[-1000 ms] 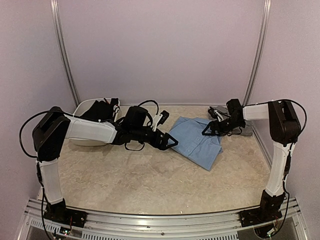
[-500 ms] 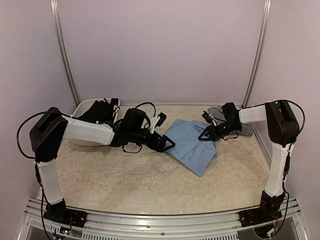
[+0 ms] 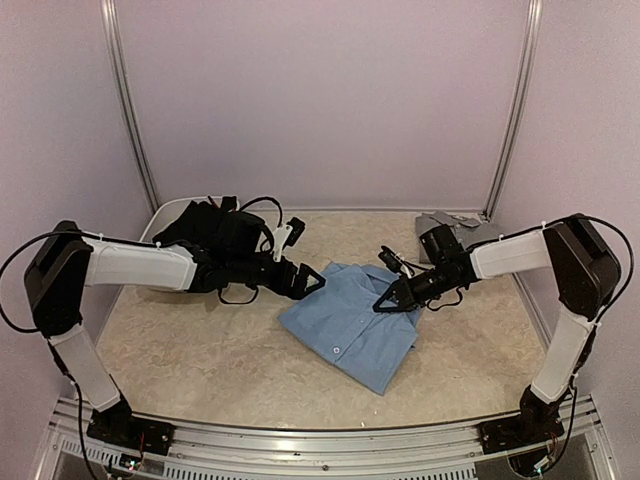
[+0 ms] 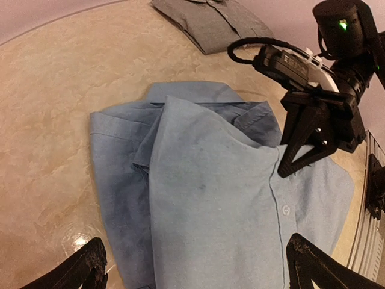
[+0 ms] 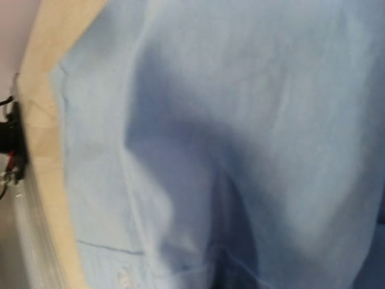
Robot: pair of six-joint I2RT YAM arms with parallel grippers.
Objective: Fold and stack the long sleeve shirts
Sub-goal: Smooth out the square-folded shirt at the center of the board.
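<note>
The light blue shirt (image 3: 348,325) lies folded in the middle of the table, collar toward the back. My right gripper (image 3: 385,304) is shut on a pinch of its cloth near the button placket (image 4: 283,208); the left wrist view shows its black fingers (image 4: 289,164) down on the fabric. Blue cloth (image 5: 240,90) fills the right wrist view. My left gripper (image 3: 311,281) stands open over the shirt's back left corner, its fingertips (image 4: 90,268) spread wide over the shirt (image 4: 204,198). A grey shirt (image 3: 455,224) lies folded at the back right. A black shirt (image 3: 200,222) is heaped at the back left.
The white tub's rim (image 3: 160,216) shows behind my left arm, with the black shirt in it. The grey shirt (image 4: 210,18) sits just behind my right arm. Pale walls close in three sides, and a metal rail (image 3: 320,440) runs along the near edge.
My right gripper has shut on the light blue shirt, which has moved toward the front left. My left gripper, still open, has drawn back to the left alongside it.
</note>
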